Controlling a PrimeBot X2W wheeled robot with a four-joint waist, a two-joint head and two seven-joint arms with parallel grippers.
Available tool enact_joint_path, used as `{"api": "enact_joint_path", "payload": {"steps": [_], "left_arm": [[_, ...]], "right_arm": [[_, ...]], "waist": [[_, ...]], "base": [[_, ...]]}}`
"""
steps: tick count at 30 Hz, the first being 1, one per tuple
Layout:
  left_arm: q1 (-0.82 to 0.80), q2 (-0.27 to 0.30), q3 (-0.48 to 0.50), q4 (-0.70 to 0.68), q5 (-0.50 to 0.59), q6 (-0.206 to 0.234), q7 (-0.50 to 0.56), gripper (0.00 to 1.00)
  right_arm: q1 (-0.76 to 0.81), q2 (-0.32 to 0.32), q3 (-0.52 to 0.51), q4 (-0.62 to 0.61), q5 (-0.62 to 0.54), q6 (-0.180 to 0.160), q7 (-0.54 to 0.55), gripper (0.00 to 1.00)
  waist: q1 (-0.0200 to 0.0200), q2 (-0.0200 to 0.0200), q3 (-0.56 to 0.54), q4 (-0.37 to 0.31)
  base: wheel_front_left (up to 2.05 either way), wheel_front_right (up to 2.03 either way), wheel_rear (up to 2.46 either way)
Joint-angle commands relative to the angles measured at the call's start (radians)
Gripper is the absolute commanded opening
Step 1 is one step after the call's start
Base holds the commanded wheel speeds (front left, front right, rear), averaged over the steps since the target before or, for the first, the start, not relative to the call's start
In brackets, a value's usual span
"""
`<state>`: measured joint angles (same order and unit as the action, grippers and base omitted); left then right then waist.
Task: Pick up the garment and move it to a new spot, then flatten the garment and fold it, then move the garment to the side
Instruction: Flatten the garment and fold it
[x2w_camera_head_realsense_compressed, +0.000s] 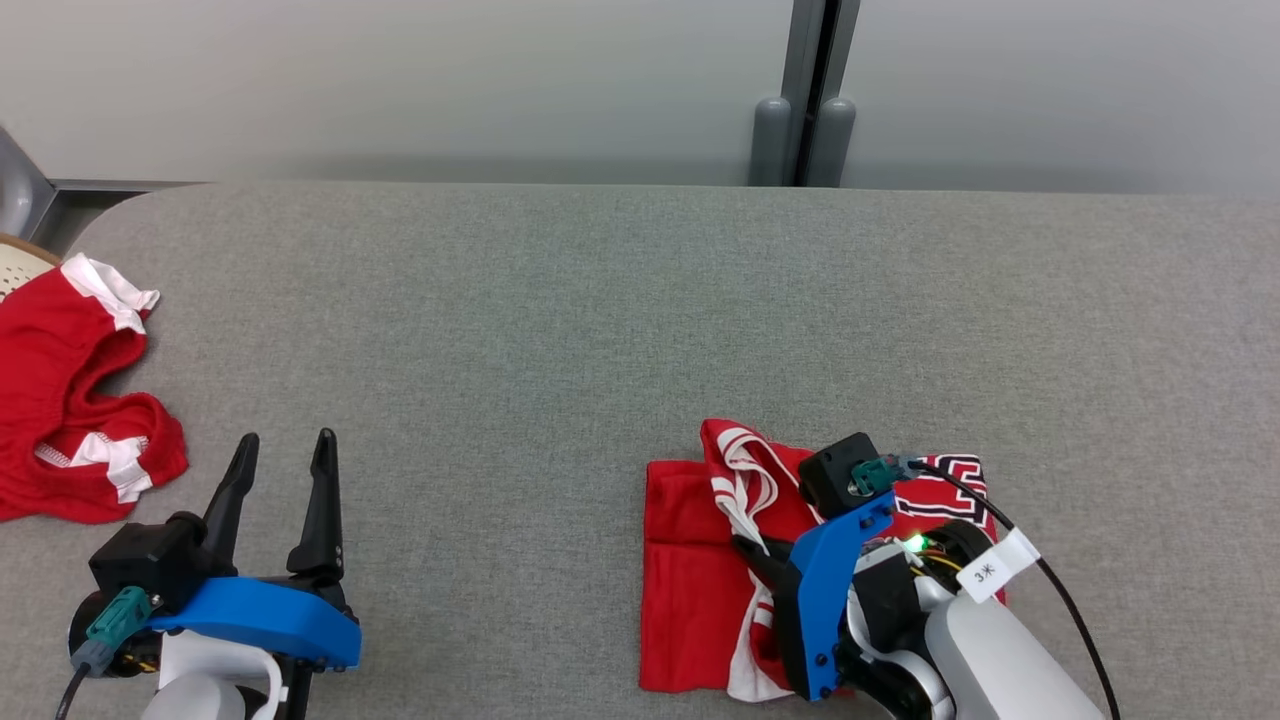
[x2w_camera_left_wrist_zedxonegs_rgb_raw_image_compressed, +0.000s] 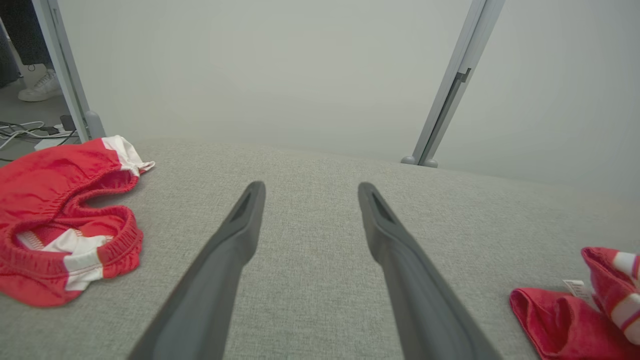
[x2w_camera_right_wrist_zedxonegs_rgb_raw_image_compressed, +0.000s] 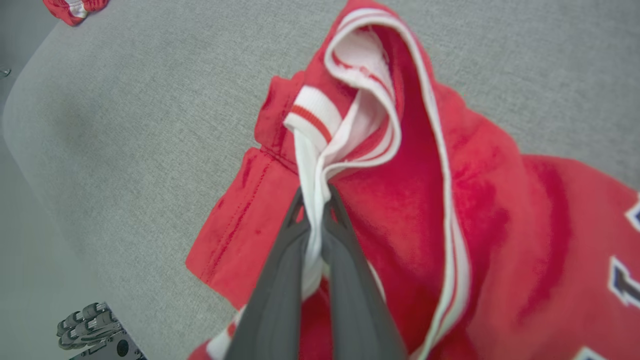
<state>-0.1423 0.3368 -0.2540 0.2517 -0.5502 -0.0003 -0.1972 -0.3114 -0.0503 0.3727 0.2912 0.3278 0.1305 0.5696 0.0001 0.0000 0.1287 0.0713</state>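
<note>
The garment is a red jersey with white striped trim, lying partly folded on the grey table at the lower right. My right gripper is over it, shut on a bunched strip of its white trim; the right wrist view shows the fingers pinching that trim against the red cloth. My left gripper rests at the lower left, open and holding nothing, fingers spread above bare table. The jersey's edge shows at the lower right of the left wrist view.
A second red piece with white bands, like shorts, lies crumpled at the table's left edge. The grey cloth-covered table stretches wide between the arms. A grey post stands behind it. A shoe and cables lie on the floor at left.
</note>
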Motion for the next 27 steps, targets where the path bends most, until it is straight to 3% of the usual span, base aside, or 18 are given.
{"api": "enact_joint_path", "payload": {"steps": [1,10,11,12,13,21,27], "left_arm": [[-0.014,0.001,-0.001,0.002,-0.001,-0.002,-0.005,1.0],[-0.03,-0.003,-0.01,0.014,-0.005,-0.008,-0.01,1.0],[-0.031,-0.003,-0.01,0.016,-0.006,-0.008,-0.009,1.0],[-0.032,-0.004,-0.011,0.018,-0.007,-0.006,-0.01,1.0],[-0.033,-0.003,-0.011,0.019,-0.008,-0.006,-0.01,1.0],[-0.022,0.007,-0.005,0.024,-0.013,0.001,-0.016,1.0],[-0.008,0.013,0.001,0.015,-0.018,0.008,-0.024,1.0]], "right_arm": [[-0.024,-0.001,0.008,0.014,0.007,0.001,-0.011,0.0],[-0.112,0.0,0.098,0.146,0.079,0.001,-0.068,0.0],[-0.117,0.0,0.105,0.156,0.087,0.001,-0.075,0.07],[-0.121,0.0,0.113,0.161,0.1,0.001,-0.084,0.22],[-0.124,0.0,0.115,0.163,0.116,0.001,-0.097,1.0],[-0.139,-0.001,0.142,0.102,0.237,0.001,-0.219,1.0],[-0.096,-0.001,0.066,-0.013,0.251,0.001,-0.321,1.0]], "waist": [[-0.0001,0.0,0.004,0.003],[-0.0001,0.0,0.016,0.018],[-0.0001,0.0,0.016,0.02],[-0.0001,0.0,0.016,0.021],[-0.0001,0.0,0.016,0.021],[-0.0001,0.0,0.005,0.008],[-0.0001,0.0,-0.009,-0.005]], "base": [[0.0,0.0,0.0],[0.0,0.0,0.0],[0.0,0.0,0.0],[0.0,0.0,0.0],[0.0,0.0,0.0],[0.0,0.0,0.0],[0.0,0.0,0.0]]}}
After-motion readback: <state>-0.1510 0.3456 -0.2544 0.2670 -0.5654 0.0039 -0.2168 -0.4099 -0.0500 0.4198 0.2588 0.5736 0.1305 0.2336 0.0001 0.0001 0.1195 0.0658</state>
